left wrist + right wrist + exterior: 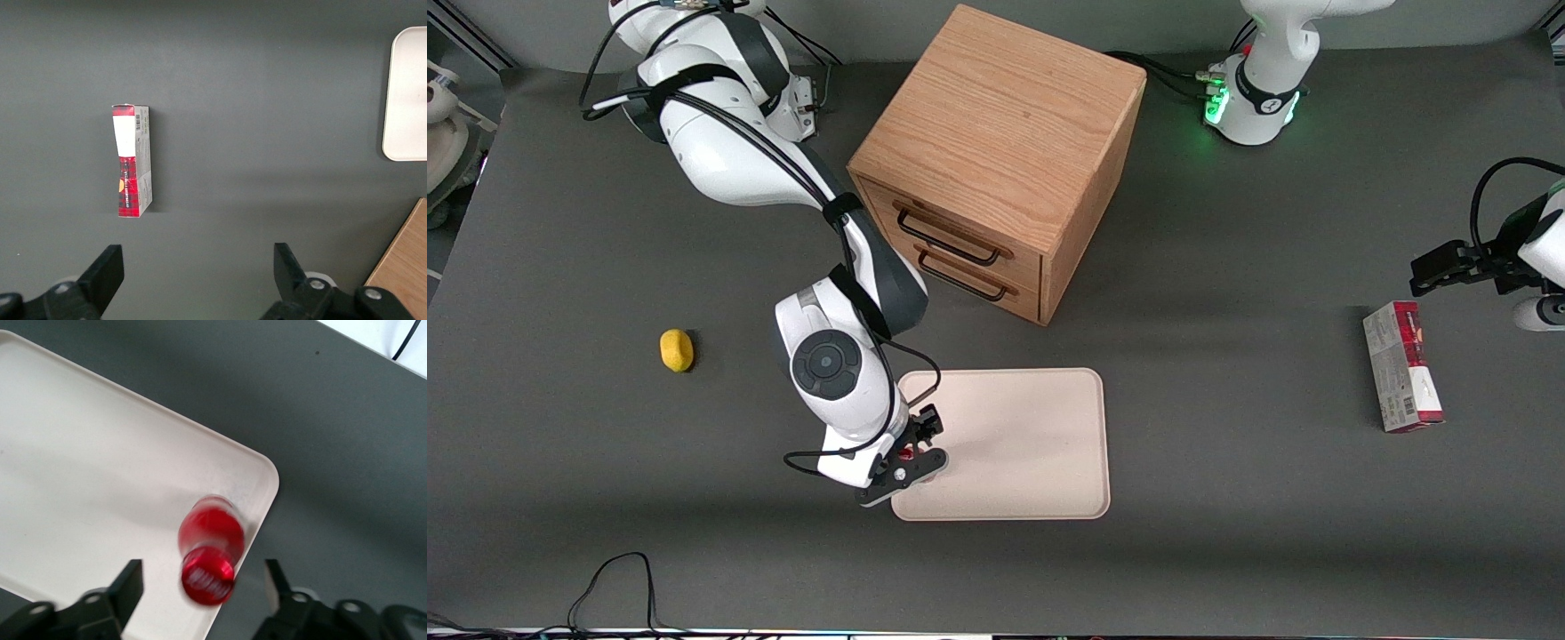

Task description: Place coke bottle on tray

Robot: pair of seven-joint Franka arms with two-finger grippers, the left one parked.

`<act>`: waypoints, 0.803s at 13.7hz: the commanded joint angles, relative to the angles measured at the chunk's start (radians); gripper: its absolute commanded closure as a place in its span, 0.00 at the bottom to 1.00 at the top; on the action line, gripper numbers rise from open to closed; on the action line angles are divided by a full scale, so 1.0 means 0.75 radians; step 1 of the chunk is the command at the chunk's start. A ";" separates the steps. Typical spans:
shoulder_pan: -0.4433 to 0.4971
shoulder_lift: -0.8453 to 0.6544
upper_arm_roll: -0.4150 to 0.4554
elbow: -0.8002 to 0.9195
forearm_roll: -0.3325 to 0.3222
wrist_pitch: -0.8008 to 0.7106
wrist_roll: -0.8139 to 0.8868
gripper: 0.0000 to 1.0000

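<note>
Jaws of the gripper (203,583) stand wide, one on each side of the bottle (210,550) with a clear gap on both sides, so nothing is held. The bottle stands upright on the tray (1032,427), close to the tray corner nearest the front camera at the working arm's end, just inside the rim. The gripper (911,453) hovers above that same corner. Placement appears complete: the bottle rests on the tray and is released. Judged remaining: lift the gripper clear of the tray without tipping the bottle.
</note>
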 commanded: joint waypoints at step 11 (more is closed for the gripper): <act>-0.049 -0.555 -0.007 -0.015 -0.012 -0.642 0.002 0.00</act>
